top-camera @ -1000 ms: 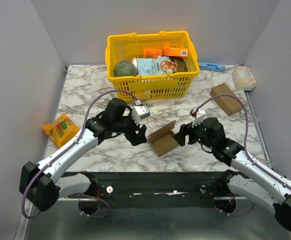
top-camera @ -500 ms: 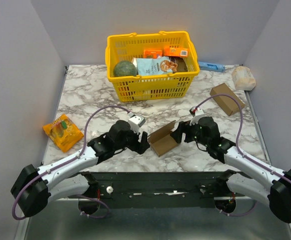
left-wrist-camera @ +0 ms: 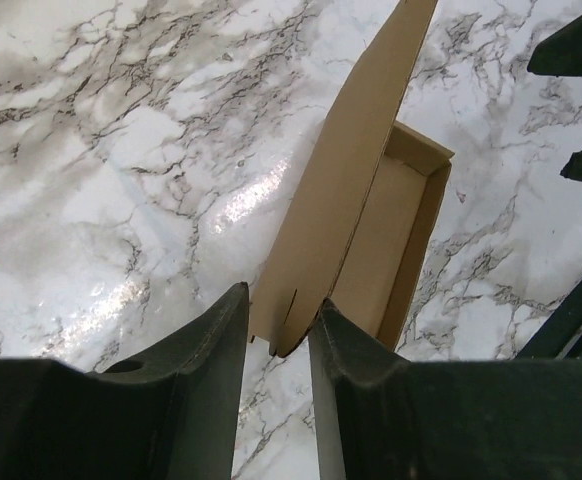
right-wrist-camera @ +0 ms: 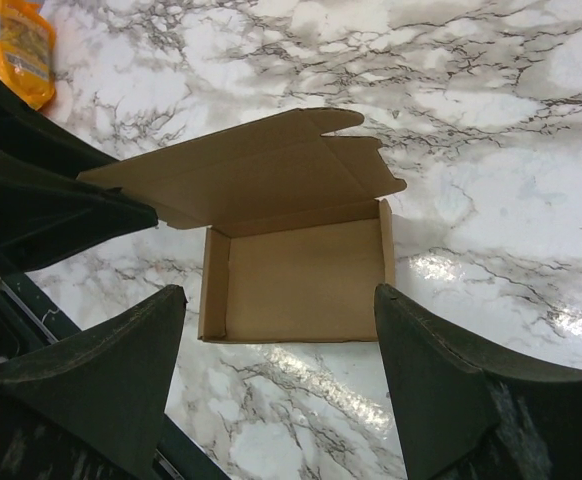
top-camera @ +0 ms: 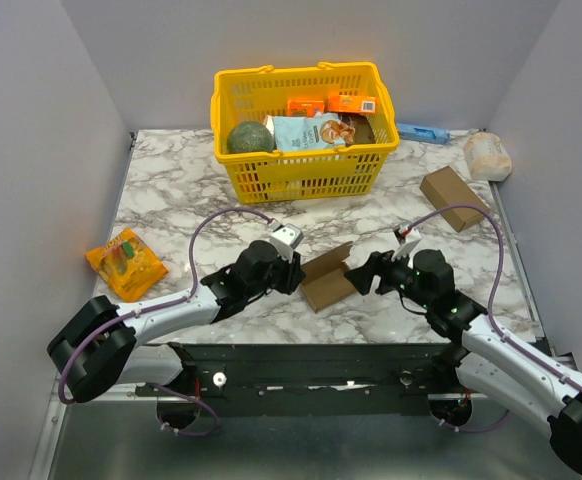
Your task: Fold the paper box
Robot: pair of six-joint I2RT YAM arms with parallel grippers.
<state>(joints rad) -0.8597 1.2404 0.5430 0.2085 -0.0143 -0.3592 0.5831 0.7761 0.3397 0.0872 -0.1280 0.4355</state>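
Observation:
The paper box (top-camera: 328,284) is a small brown cardboard tray with its lid flap raised, lying near the table's front edge between my two grippers. In the left wrist view the paper box (left-wrist-camera: 371,200) shows its lid edge-on, and the lid's notched corner sits at the tips of my left gripper (left-wrist-camera: 279,320), whose jaws stand a narrow gap apart. From above, that left gripper (top-camera: 289,272) is at the box's left side. My right gripper (top-camera: 364,278) is at the box's right side. In its own view the right gripper (right-wrist-camera: 279,295) is wide open around the tray (right-wrist-camera: 301,280) without touching it.
A yellow basket (top-camera: 301,185) full of groceries stands behind the box. An orange snack packet (top-camera: 123,262) lies at the left, and a blocky brown carton (top-camera: 452,197) and a white bag (top-camera: 487,155) at the right. A blue packet (top-camera: 423,132) lies at the back.
My left arm has dropped lower and its gripper has come in to the lid's left corner. The right gripper has stayed nearly in place. The box has stayed in place.

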